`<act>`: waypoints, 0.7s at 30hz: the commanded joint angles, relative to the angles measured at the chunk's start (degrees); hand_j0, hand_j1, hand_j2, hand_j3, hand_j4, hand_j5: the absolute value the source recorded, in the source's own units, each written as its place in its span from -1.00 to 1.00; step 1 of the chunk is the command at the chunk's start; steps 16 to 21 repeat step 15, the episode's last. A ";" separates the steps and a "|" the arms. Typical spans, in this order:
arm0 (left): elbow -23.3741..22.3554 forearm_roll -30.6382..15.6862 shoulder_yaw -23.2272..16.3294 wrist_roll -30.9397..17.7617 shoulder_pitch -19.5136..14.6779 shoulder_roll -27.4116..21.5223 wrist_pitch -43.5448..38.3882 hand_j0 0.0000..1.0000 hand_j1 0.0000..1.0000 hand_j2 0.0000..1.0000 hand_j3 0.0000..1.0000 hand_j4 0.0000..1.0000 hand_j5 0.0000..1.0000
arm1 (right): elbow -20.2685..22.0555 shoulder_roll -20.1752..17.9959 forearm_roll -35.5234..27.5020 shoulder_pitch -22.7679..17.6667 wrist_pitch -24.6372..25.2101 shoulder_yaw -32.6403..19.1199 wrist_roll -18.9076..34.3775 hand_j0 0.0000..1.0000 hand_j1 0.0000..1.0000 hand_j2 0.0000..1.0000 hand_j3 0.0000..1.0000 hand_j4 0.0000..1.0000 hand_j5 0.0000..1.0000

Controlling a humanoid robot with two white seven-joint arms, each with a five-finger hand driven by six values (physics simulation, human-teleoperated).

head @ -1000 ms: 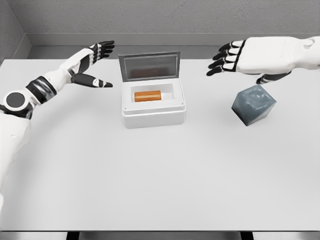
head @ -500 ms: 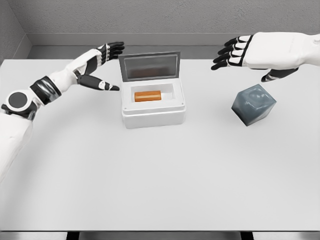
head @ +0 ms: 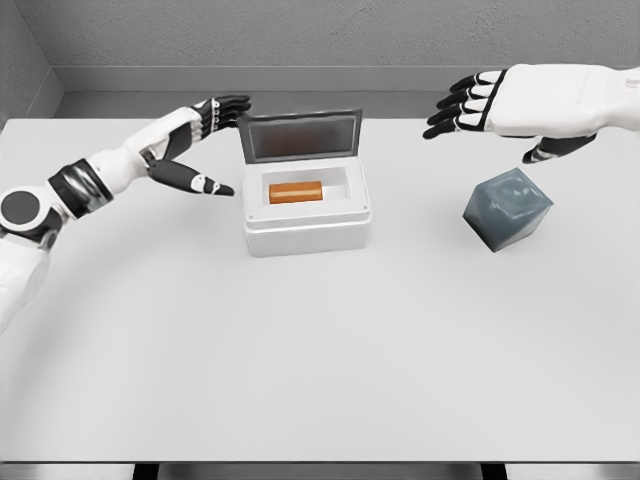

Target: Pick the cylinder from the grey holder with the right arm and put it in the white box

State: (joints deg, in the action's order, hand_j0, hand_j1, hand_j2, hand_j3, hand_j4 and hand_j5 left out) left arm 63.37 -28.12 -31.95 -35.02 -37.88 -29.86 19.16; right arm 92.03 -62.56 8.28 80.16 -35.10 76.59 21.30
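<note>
Although the task names the right arm, the orange cylinder (head: 295, 191) already lies inside the white box (head: 308, 228), flat on its side, with its long axis going left to right across the picture. The right hand (head: 490, 105) hovers well apart from it, up and to the right, above the grey holder (head: 507, 209); its fingers (head: 445, 115) are spread and hold nothing. The left hand (head: 190, 140) is nearer, just beside the box and its raised lid (head: 300, 134), also with open fingers and nothing in them. To my judgement the placing looks done, and only a retreat over the desk (head: 320, 350) remains.
</note>
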 commanded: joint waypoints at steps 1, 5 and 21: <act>0.96 -0.80 -0.04 0.02 0.00 -0.90 -0.09 1.00 1.00 1.00 1.00 1.00 1.00 | -0.09 -0.02 -0.28 0.00 0.10 -0.03 -0.03 1.00 1.00 1.00 1.00 1.00 1.00; 1.75 -1.76 0.40 0.02 1.05 -2.57 0.00 1.00 1.00 1.00 1.00 1.00 1.00 | -0.09 -0.11 -0.28 0.00 0.10 -0.03 -0.03 1.00 1.00 1.00 1.00 1.00 1.00; -5.01 -1.15 4.44 0.02 2.29 -4.85 0.70 1.00 1.00 1.00 1.00 1.00 1.00 | 0.35 -0.02 -0.28 -0.70 0.10 0.23 -0.03 1.00 1.00 1.00 1.00 1.00 1.00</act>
